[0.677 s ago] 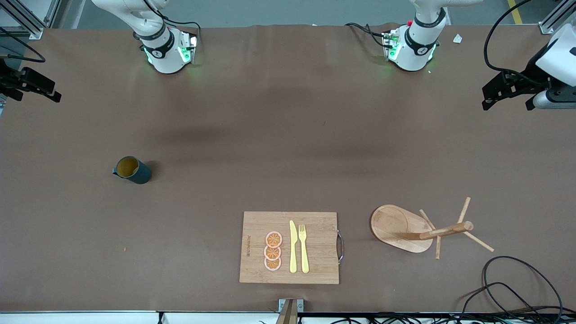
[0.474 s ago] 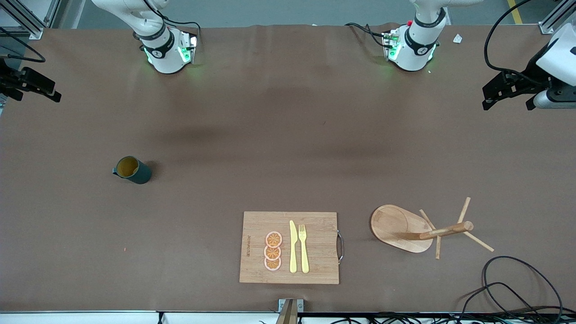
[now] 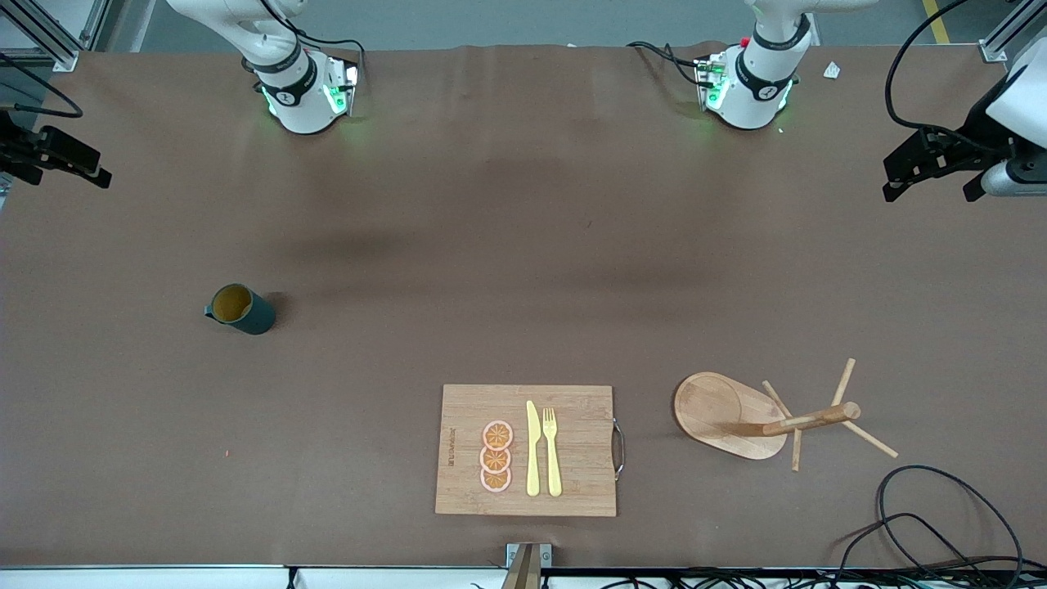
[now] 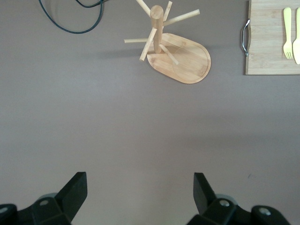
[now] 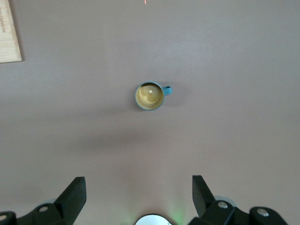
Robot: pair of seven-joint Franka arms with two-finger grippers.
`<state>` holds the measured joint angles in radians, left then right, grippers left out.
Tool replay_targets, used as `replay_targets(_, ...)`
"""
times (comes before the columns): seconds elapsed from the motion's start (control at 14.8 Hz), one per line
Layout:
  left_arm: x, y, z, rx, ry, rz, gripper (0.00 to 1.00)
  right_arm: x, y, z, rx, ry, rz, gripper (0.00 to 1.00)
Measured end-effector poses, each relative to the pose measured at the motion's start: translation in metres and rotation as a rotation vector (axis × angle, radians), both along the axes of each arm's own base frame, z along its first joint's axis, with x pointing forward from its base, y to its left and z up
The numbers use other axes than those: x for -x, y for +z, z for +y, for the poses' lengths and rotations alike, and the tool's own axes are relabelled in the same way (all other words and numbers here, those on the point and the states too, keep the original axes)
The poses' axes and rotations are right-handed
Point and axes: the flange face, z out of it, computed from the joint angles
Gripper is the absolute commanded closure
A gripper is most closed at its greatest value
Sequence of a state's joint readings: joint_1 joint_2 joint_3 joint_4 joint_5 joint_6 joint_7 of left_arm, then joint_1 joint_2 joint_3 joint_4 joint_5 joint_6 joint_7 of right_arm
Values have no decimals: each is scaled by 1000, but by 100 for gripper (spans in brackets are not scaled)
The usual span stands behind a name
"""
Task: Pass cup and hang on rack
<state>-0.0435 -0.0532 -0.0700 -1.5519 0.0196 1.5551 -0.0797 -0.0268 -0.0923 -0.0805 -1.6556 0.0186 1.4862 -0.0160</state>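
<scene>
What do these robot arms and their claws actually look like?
Both arms are glossy white with black ring bands at the joints, and green lights glow at their bases. Black cables run to the bases. The left gripper and right gripper are matte black, each with two blocky, wedge-shaped fingers set wide apart, with small round screws on the finger mounts. The left arm's wrist also carries a silver-grey cylinder.

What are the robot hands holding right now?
Nothing. The left gripper and the right gripper are both open and empty, up over bare table. The cup stands alone on the table, away from the rack.
</scene>
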Motion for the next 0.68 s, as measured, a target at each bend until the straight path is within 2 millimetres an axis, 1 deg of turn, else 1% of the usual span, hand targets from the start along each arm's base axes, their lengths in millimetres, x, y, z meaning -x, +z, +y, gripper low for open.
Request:
replay_targets(0.07,-3,-2,0,0,1,3,0,-10,-12,-4,2,-7,-1,0)
replay_targets(0.14,-5,-4,0,0,1,7,0,-24,-28,-9,5,-16,4,0)
replay_targets(0.34,-7,-8,0,0,1,14,0,-66,-92,-24,10,-1,27,0)
replay_targets(0.47,-7,-8,0,0,2,13,0,-86,-131,-27,-1,122,49,0)
replay_targets(0.68,-8,-7,2,0,7,12,0,-103,-183,-29,-30,348,85,0)
